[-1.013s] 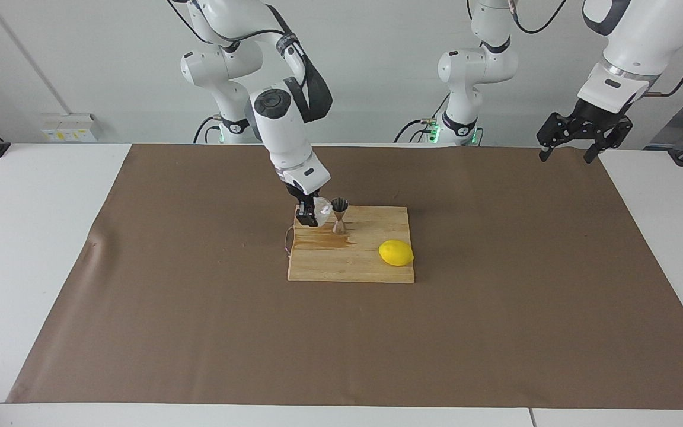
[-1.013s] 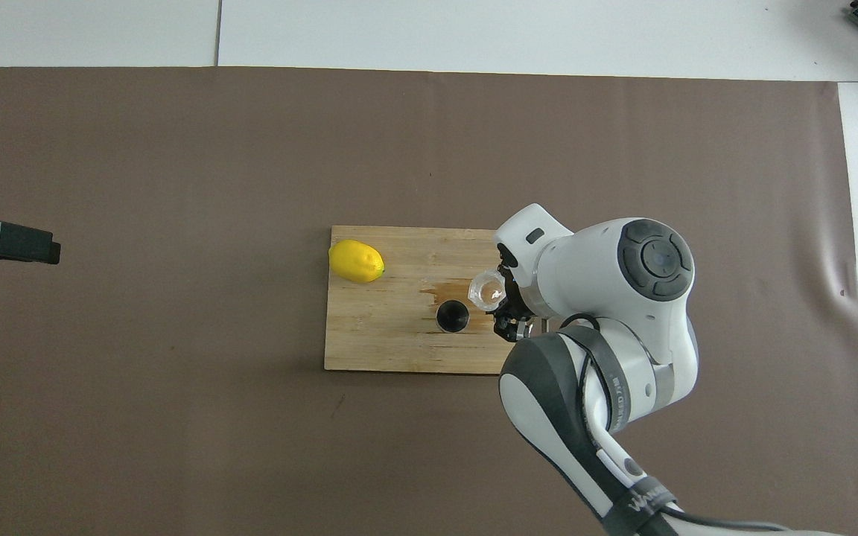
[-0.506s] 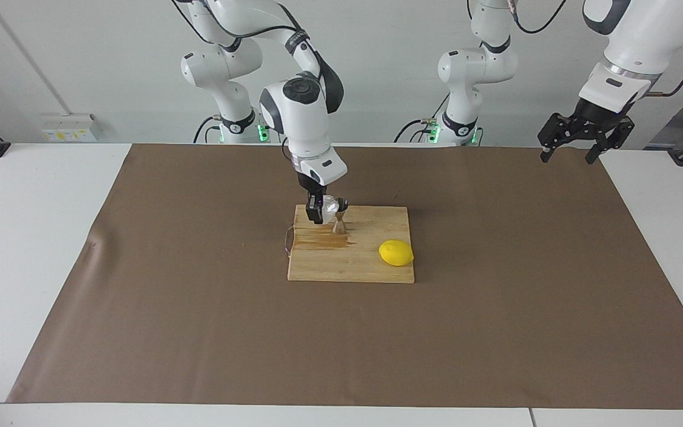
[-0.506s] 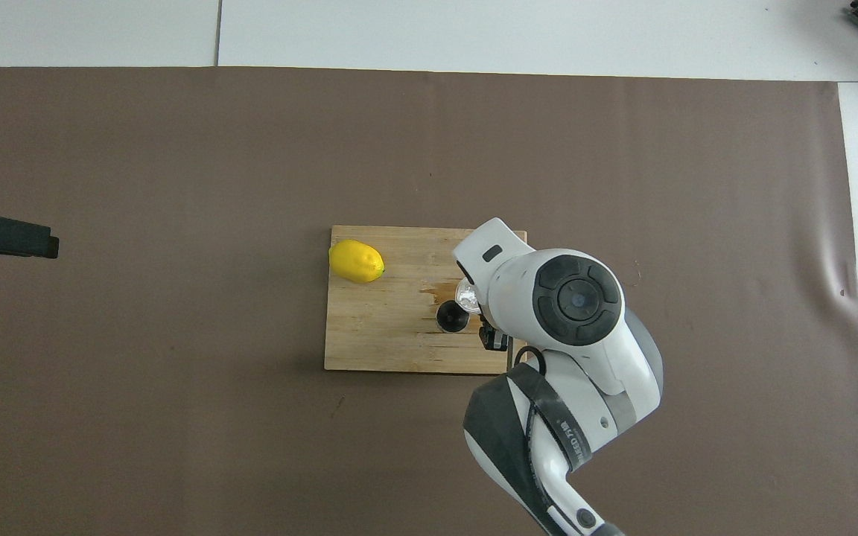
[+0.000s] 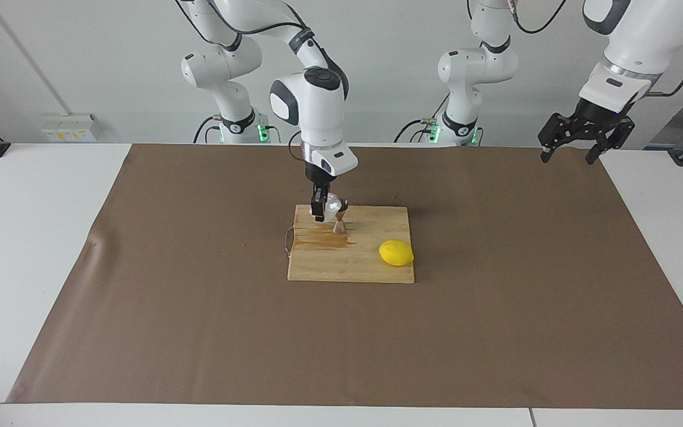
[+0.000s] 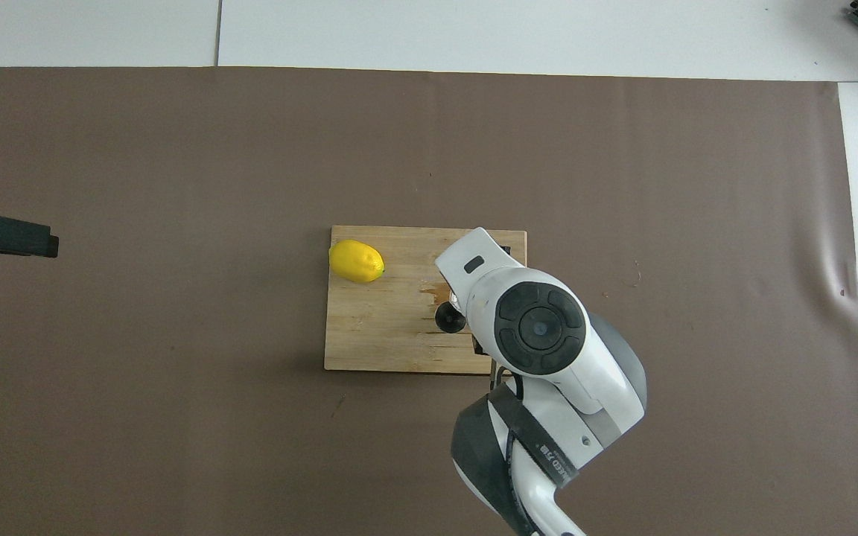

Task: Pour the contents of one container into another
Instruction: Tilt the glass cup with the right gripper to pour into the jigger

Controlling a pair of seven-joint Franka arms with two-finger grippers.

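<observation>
Pouring: the right gripper (image 5: 322, 209) is clenched on the small squat white cup with crinkly translucent sides (image 5: 333, 205), tipped on its side with the rim toward the small shiny steel hourglass-shaped jigger (image 5: 339, 223)
Cup position: raised in the air, just over the jigger's top cone; in the overhead view the right arm's wrist covers nearly all of it
Jigger: standing upright on the light wooden rectangular cutting board (image 5: 377, 264), near the edge closest to the robots and toward the right arm's end of the board; from overhead its mouth shows as a dark round opening (image 6: 448, 318)
Board: lying on the brown paper sheet (image 5: 199, 308) about mid-table, with a darker wet-looking stain (image 5: 324, 240) just beside the jigger's foot
Lemon: a yellow lemon (image 5: 396, 253) rests on the board, farther from the robots than the jigger and toward the left arm's end, well apart from the jigger
Left gripper (image 5: 573, 155): released, fingers spread and holding nothing, hanging in the air over the brown sheet's edge at the left arm's end of the table; that arm waits
</observation>
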